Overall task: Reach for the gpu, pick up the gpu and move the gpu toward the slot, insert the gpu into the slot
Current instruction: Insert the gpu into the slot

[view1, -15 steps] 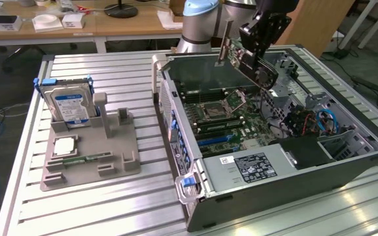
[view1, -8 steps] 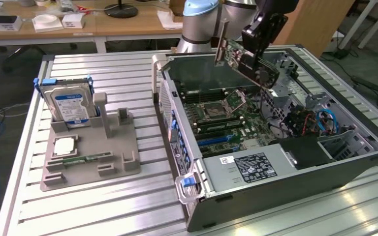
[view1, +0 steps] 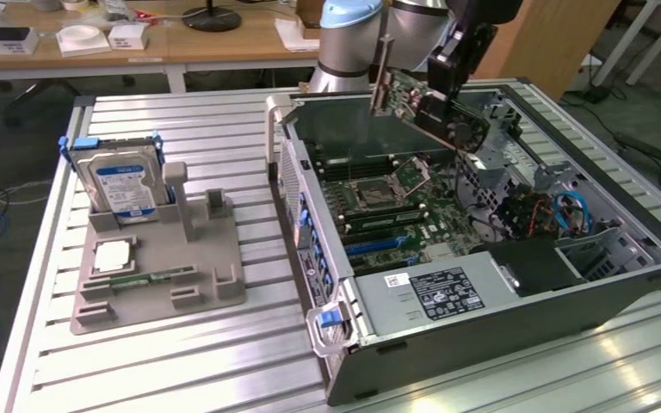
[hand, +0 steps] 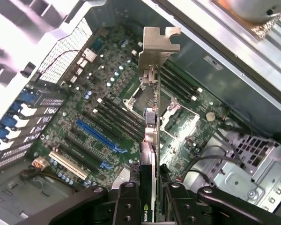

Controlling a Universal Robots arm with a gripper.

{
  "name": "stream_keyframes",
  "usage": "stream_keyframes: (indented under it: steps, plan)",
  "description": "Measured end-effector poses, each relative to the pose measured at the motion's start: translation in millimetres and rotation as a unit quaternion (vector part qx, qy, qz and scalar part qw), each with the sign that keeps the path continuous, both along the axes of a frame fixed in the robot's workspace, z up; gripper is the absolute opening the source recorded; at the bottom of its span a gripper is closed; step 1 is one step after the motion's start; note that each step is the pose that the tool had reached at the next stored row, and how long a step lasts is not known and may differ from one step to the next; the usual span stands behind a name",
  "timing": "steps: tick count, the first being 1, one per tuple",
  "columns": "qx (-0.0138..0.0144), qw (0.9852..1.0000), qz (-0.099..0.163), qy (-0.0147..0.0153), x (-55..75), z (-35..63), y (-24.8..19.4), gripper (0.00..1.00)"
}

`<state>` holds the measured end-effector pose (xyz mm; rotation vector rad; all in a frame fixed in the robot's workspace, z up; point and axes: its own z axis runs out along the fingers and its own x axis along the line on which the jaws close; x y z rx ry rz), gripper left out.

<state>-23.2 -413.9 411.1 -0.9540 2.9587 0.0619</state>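
My gripper (view1: 454, 64) is shut on the gpu (view1: 429, 107) and holds it in the air over the open computer case (view1: 480, 310), near the case's far end. The dark card is tilted, with its pale metal bracket (view1: 379, 76) toward the exterior view's left. In the wrist view the gpu (hand: 150, 136) runs edge-on from my gripper (hand: 152, 206) out to its bracket (hand: 158, 47). The black fingers (hand: 127, 202) press on either side of the card. Below it lies the motherboard, and the long blue slot (hand: 96, 136) sits off to one side of the card. The exterior view shows that slot (view1: 382, 245) well beneath the card.
A grey fixture (view1: 158, 284) at the exterior view's left holds a blue-labelled hard drive (view1: 124, 185), a square chip (view1: 113, 255) and a green memory stick (view1: 147, 280). Inside the case are the CPU socket (view1: 377, 191), a metal drive cage (view1: 503, 129) and blue cables (view1: 566, 211).
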Motion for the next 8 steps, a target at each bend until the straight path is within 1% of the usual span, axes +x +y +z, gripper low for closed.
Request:
stream_keyframes:
  steps: [4,8]
  plan:
    - [-0.0006,0.9997,0.025,0.0000,0.0,0.0,0.0,0.26]
    - [-0.0010,0.9986,0.052,0.0000,0.0,-0.1,0.0,0.26]
